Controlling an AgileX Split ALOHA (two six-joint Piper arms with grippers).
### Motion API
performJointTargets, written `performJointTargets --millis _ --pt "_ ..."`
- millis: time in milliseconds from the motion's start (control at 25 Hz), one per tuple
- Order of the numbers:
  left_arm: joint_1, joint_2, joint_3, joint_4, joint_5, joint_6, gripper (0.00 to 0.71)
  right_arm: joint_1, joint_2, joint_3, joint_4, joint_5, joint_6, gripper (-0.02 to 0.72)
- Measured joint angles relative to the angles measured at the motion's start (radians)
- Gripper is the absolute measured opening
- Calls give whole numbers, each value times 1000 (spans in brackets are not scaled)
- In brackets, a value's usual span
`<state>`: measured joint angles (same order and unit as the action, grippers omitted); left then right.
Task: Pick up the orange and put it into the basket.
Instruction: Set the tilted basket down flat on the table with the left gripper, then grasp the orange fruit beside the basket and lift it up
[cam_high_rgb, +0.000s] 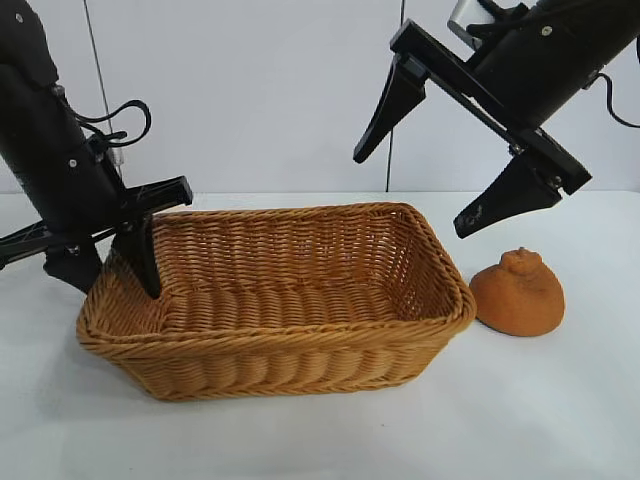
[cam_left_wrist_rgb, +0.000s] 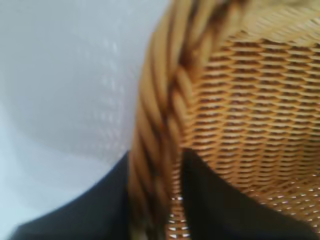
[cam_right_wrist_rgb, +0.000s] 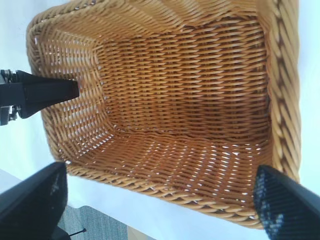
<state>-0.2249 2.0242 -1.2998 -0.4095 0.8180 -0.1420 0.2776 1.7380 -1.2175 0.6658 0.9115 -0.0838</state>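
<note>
Wicker basket (cam_high_rgb: 280, 300) sits centred, left gripper (cam_high_rgb: 110, 262) fingers straddling its left rim, slightly spread; right gripper (cam_high_rgb: 440, 190) hangs wide-spread above the basket, left of the orange (cam_high_rgb: 517, 293) on open surface (cam_high_rgb: 560, 400).

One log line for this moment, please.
orange: on table, right of basket | left tool: straddling basket rim | right tool: open above

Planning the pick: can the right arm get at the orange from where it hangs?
Probably yes: the right gripper hangs open above the basket, left of the orange, which sits alone on the table beside the basket, with nothing between them.
</note>
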Motion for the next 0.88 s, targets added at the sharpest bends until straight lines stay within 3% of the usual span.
performJointTargets --millis 80,200,440,680,880 --pt "0 -3 0 0 4 0 531 0 0 0 0 1 0 694" --pt "0 -21 -4 7 11 1 573 0 0 0 0 1 0 694" --pt "0 -107 -10 58 49 4 586 0 0 0 0 1 0 694" --pt "3 -191 -13 199 72 6 589 0 0 0 0 1 0 694" --pt "72 -198 -51 253 125 6 589 0 0 0 0 1 0 694"
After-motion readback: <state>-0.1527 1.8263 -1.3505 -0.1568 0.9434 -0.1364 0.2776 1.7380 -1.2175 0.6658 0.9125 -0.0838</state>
